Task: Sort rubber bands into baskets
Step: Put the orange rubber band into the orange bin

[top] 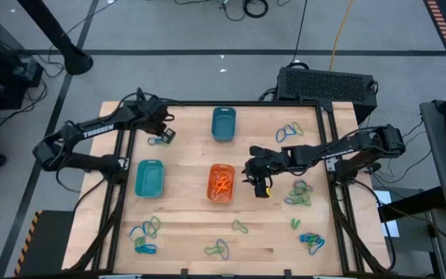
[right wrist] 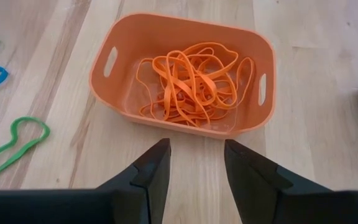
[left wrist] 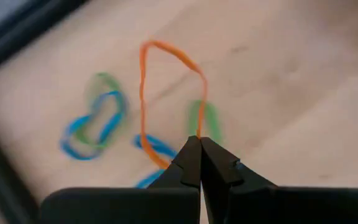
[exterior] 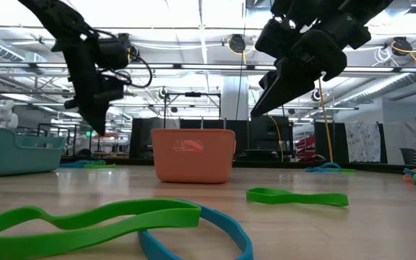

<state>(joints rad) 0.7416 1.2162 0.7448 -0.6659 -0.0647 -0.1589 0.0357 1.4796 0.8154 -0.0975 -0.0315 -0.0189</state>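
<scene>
Pinching orange band (left wrist: 166, 93) in my left gripper (left wrist: 199, 146), jaws closed on it above far-left cluster of green and blue bands (left wrist: 95, 124). My right gripper (right wrist: 194, 152) hangs open, empty, just beside orange basket (top: 221, 184), already holding orange bands. Step, I judge: pick made. Next: lift clear, carry across table, release over orange basket.
</scene>
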